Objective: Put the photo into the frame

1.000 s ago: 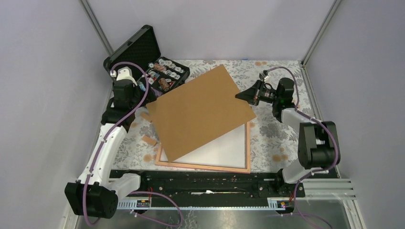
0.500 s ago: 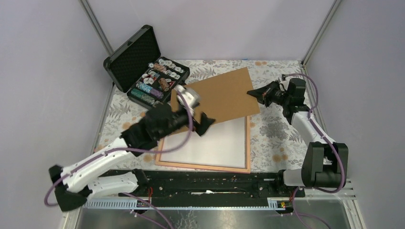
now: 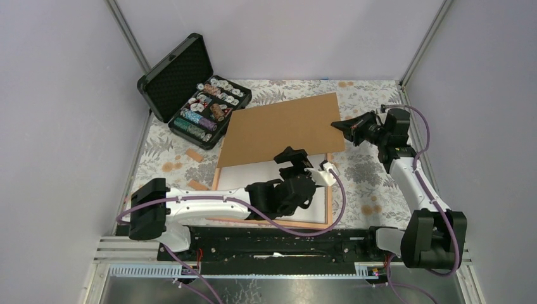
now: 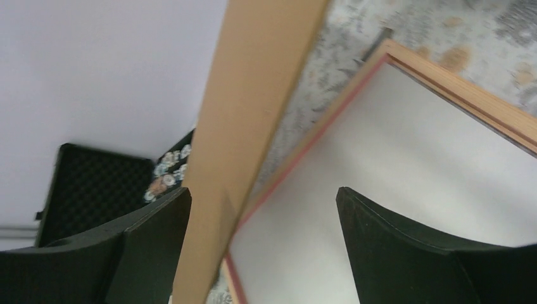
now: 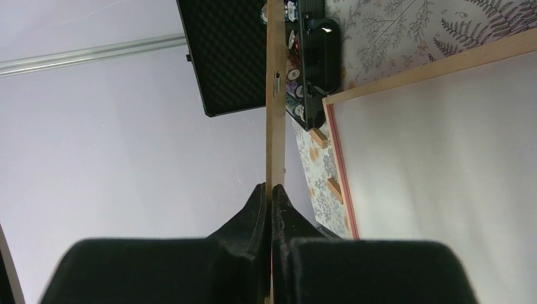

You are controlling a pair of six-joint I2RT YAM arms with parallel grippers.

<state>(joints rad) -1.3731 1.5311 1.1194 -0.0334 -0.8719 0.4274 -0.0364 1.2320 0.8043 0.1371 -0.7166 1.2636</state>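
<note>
You have the table [image 3: 370,190] with its floral cloth, and on its near half lies the frame [image 3: 330,196], flat, with the photo [image 3: 244,176] inside the pinkish border, white side up. Over the frame's far edge hangs the backing board [image 3: 282,126], brown and raised off the frame (the right wrist view shows it edge-on). Far left stands the black case [image 3: 183,69], lid up, with rows of round discs inside. Your right gripper [image 3: 337,126] is clamped tight on the middle of the board's right edge. Your left gripper [image 3: 296,162] is spread wide above the photo, with the board's near edge between its jaws, and grips nothing. Two small wooden blocks [image 3: 194,156] lie left of the frame.
</note>
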